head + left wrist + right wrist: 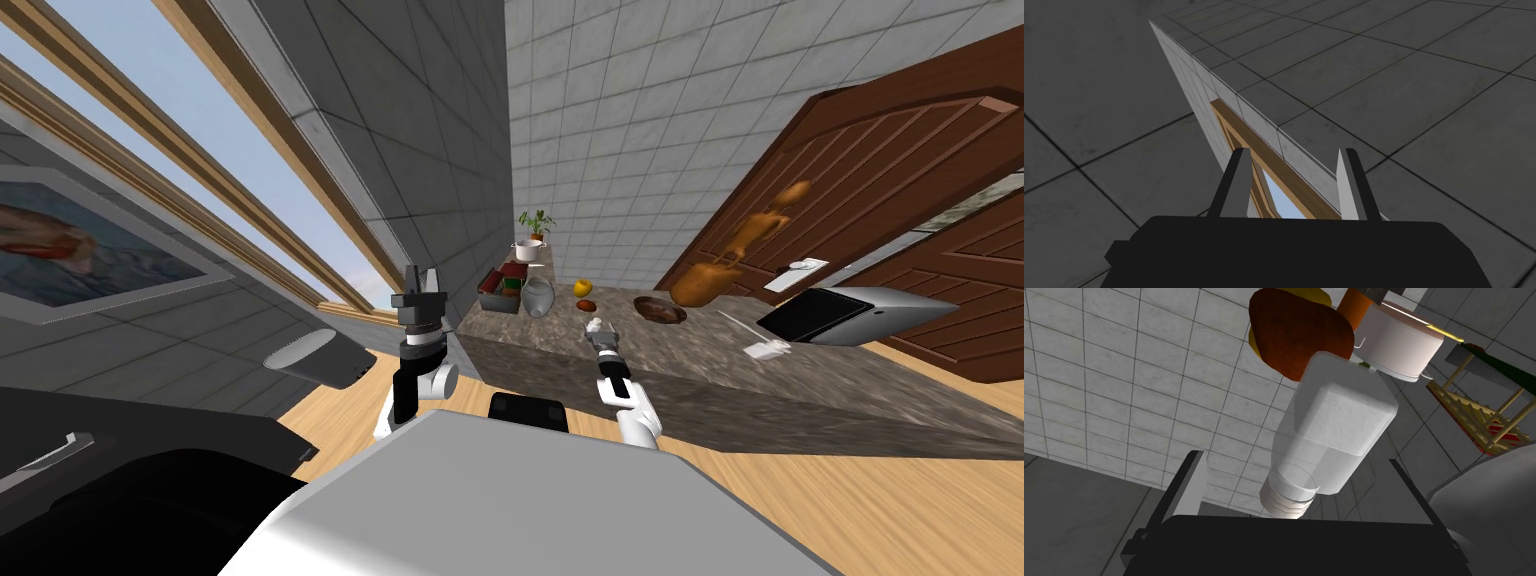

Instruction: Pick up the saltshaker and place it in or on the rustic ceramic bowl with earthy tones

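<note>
The saltshaker (1334,423) is a white, blocky bottle with a ribbed cap. It lies between the fingers of my right gripper (1296,460), cap end towards the gripper's body. Both fingers stand wide of its sides, so the gripper is open. The head view shows the same right gripper (597,328) over the front part of the stone counter (700,375), with the shaker (595,326) as a white speck at its tip. A dark brown bowl (659,310) sits on the counter a little to the gripper's right. My left gripper (422,280) is raised beside the counter's left end, open and empty (1294,170).
Just beyond the right gripper lie a small red-brown lump (586,305) and a yellow fruit (582,287). To the left are a grey jug (538,297) and a small wooden stand, and farther back a white pot (527,250). A wooden figure (735,255) and a silver appliance (850,315) stand to the right.
</note>
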Motion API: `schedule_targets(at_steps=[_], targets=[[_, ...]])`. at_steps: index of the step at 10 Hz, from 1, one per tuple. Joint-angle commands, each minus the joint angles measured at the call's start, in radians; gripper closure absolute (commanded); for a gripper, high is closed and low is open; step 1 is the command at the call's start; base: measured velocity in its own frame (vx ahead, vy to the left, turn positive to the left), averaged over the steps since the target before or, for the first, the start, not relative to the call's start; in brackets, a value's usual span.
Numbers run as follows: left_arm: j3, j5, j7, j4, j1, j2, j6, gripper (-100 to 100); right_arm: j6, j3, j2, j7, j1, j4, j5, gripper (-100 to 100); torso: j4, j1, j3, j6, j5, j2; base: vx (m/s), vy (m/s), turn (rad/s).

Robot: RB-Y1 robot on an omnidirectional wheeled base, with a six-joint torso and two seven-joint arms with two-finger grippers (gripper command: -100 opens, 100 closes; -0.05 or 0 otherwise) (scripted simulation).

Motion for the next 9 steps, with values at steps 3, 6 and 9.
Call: schedule_targets(at_steps=[3, 6, 9], targets=[[0.0, 0.0, 0.0, 0.0, 0.0, 0.0, 0.0, 0, -0.006, 0.049, -0.001, 0.006, 0.096, -0.088, -0.034, -100, 0.001, 0.002, 0.003, 0.0, 0.0, 0.005, 0.048, 0.016, -0.063], [0.0, 0.0, 0.0, 0.0, 0.0, 0.0, 0.0, 0, -0.012, 0.081, -0.001, 0.011, 0.182, -0.145, -0.057, -100, 0.002, 0.0, 0.005, 0.0, 0.0, 0.008, 0.004, 0.006, -0.018], [0.0, 0.0, 0.0, 0.0, 0.0, 0.0, 0.0, 0, -0.012, 0.081, -0.001, 0.011, 0.188, -0.145, -0.057, -100, 0.002, 0.0, 0.005, 0.0, 0.0, 0.008, 0.0, 0.0, 0.0]])
